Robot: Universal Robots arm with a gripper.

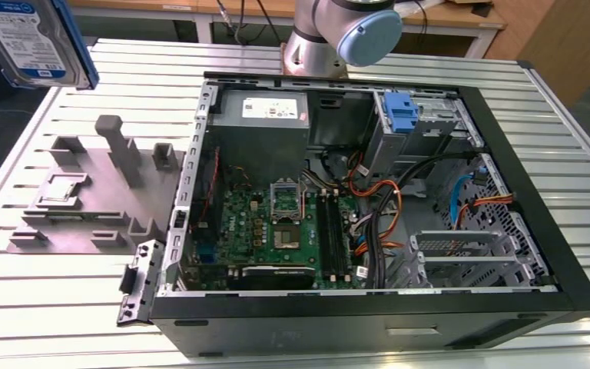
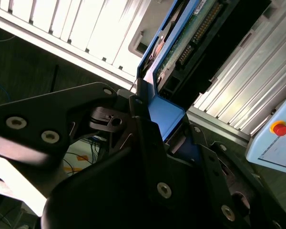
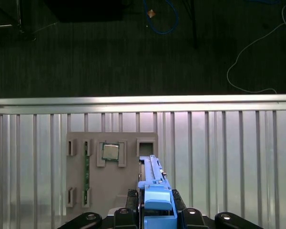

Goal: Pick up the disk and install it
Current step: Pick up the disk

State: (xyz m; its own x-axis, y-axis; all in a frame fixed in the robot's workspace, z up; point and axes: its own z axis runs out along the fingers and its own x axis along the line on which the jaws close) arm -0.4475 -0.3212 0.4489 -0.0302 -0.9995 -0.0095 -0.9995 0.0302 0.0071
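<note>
Presently the gripper (image 3: pixel 155 205) is clenched on the disk (image 1: pixel 24 34), its jaws closed against the blue carrier rail (image 2: pixel 166 117) on either side, as seen in both wrist views.

Position of the disk: held clear of the slatted table (image 1: pixel 561 123), touching nothing but the gripper. It projects outward from between the fingers, with its long axis running straight out along their reach and down toward the table. In the exterior view its labelled face is on show.

Directly beyond the disk's free end, below the gripper, lies the grey fixture plate (image 1: pixel 80 207). A processor chip (image 3: pixel 110 151) sits in one of its pockets, just beside the disk's line, and an upright post (image 1: pixel 120 150) stands on the plate.

The open computer case (image 1: pixel 377 311) lies well apart from the gripper, off to one side and lower, toward the exterior view's right. Inside it are:
- a drive cage (image 1: pixel 469 257) at the far side from the gripper
- a blue bracket (image 1: pixel 402 115) on a second cage
- the power supply box (image 1: pixel 264 115), nearest the gripper

Judged obstructions between gripper and cage: the case's near wall and the orange and black cables (image 1: pixel 377 200) strung across the interior
</note>
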